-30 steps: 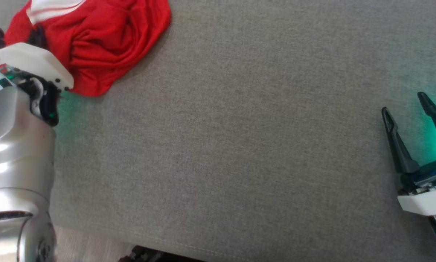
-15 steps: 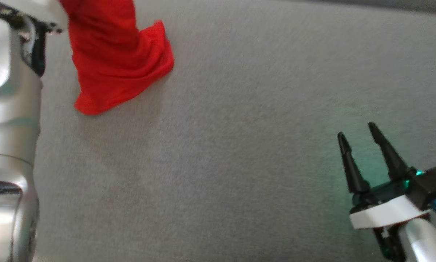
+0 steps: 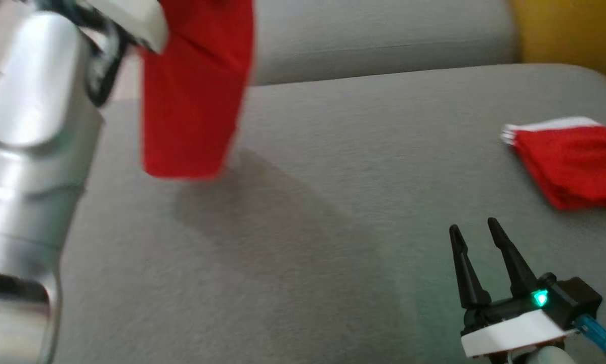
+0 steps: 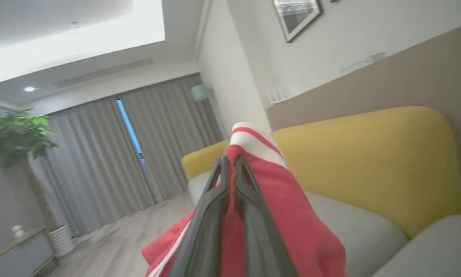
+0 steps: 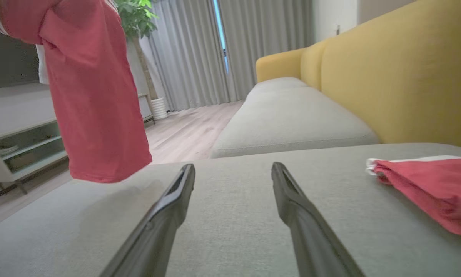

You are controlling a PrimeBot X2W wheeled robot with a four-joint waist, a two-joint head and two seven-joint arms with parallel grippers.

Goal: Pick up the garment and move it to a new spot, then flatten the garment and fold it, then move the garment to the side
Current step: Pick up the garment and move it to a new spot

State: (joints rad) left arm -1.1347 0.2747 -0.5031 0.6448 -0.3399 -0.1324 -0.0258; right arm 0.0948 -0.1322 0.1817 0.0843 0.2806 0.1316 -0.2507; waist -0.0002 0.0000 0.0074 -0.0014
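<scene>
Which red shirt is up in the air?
The hanging garment on the left: it is pinched in the left claw and dangles above the grey cushion. The folded garment lies flat on the cushion at the right.

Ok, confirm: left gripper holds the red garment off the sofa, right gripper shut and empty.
No: the right gripper is open, not shut, as the right wrist view shows. It is empty, and the left gripper holds the red garment off the sofa.

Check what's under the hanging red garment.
Under the hanging garment: bare grey seat cushion with the cloth's shadow on it. In the right wrist view, it looks to hang clear of the cushion. In the head view, the cloth covers the cushion strip directly behind it.
</scene>
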